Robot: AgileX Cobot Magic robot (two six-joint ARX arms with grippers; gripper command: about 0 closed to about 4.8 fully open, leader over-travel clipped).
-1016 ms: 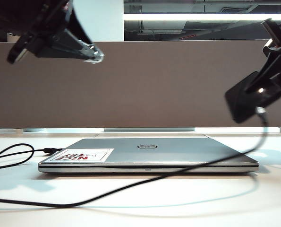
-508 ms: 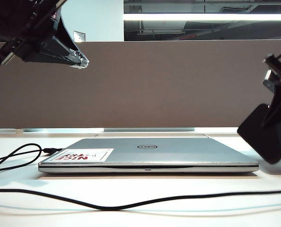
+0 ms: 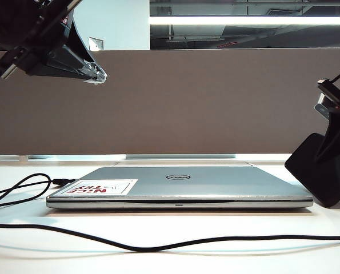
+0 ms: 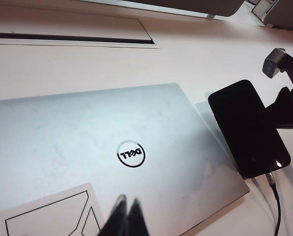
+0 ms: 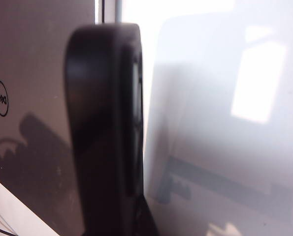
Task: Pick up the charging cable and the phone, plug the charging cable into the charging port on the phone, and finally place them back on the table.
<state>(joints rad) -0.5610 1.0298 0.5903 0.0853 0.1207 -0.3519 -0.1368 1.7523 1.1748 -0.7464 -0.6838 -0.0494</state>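
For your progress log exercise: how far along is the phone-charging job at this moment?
Done: the charging cable looks plugged into the phone. In hand: the right gripper holds the phone low beside the Dell laptop; the left gripper, fingers shut, hovers empty. Left: setting the phone on the table and releasing.

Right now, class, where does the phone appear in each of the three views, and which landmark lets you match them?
Exterior view: phone at the right edge, tilted, held by the right gripper beside the laptop.
Left wrist view: phone beside the laptop's corner, cable plugged in.
Right wrist view: phone fills the middle, edge-on.
Shared landmark: the Dell logo.
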